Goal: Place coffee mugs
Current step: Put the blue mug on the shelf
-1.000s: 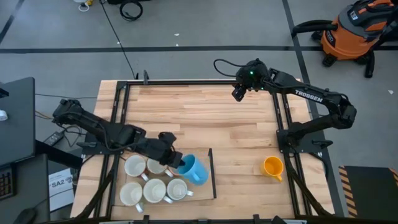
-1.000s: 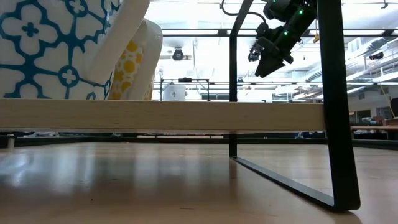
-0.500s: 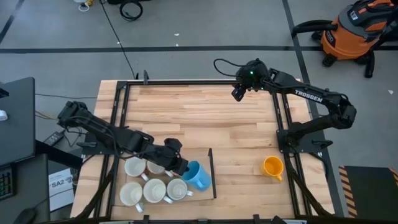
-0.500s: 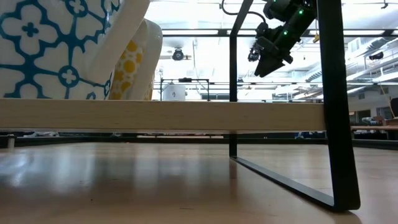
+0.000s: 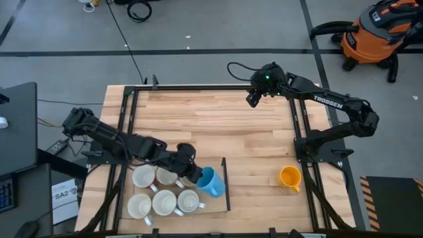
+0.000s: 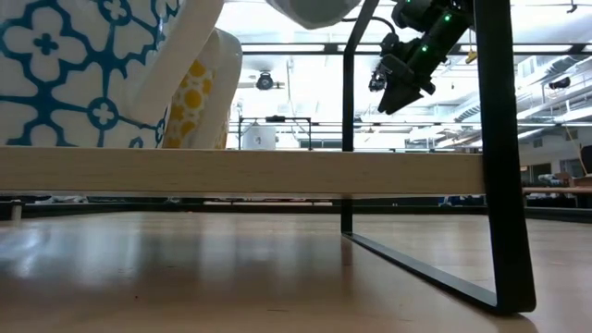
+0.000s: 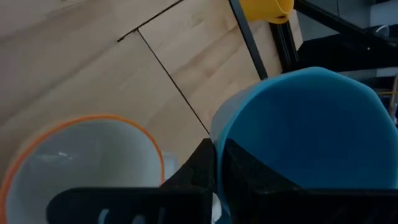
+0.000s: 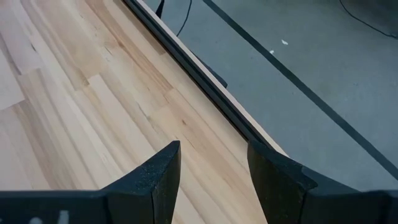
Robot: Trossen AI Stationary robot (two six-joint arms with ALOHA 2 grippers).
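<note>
Butcher-block table [image 5: 211,125] with a black frame [image 5: 139,89] round it. Orange shop vac [image 5: 373,33] on the floor past the far right corner.

Right arm parked over the far edge of the table, right gripper [image 5: 254,98] high up; it also shows up top in the low view [image 6: 393,88]. Right wrist view: its fingers [image 8: 155,171] are spread with bare wood between them, holding nothing.

Left arm reaches in low from the left edge toward the near middle. Left gripper [image 5: 191,173] is clamped on the rim of the blue mug [image 5: 210,182], one finger [image 7: 239,177] inside the cup wall, the other outside. The mug is tipped on its side, mouth toward the gripper, at the right end of the mug cluster, just left of a thin black divider bar [image 5: 225,184].

White mugs [image 5: 162,192] sit in two rows beside it, five counted from above, near the front-left edge. Left wrist view shows one with an orange rim [image 7: 87,162] right next to the blue mug.

Orange-yellow mug [image 5: 289,177] stands alone near the right side, well apart from the rest.
</note>
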